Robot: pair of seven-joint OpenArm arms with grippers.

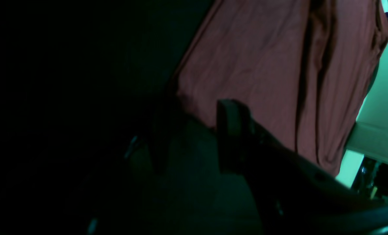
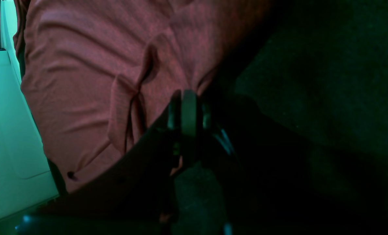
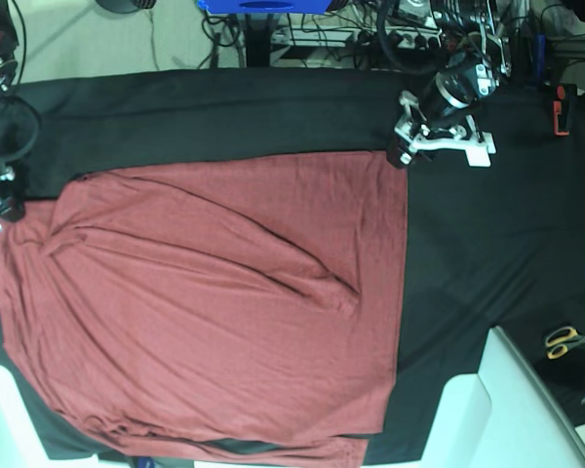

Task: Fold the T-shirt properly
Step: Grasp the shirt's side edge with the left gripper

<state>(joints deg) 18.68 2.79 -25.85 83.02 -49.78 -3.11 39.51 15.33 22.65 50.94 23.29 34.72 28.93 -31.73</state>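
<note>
The right gripper [image 2: 187,112] was pinched on the T-shirt [image 3: 214,302] edge, the left gripper [image 3: 402,151] stood apart at its far corner, unclamped, so pulling the shirt across the black table cloth [image 3: 468,244] risked one-sided bunching.

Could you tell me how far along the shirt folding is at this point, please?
Done: the T-shirt lies spread over the black table cloth, no finished fold visible. In hand: the right gripper is shut at its edge; the left gripper, jaws parted, sits at the far corner. Left: the folding itself.
</note>
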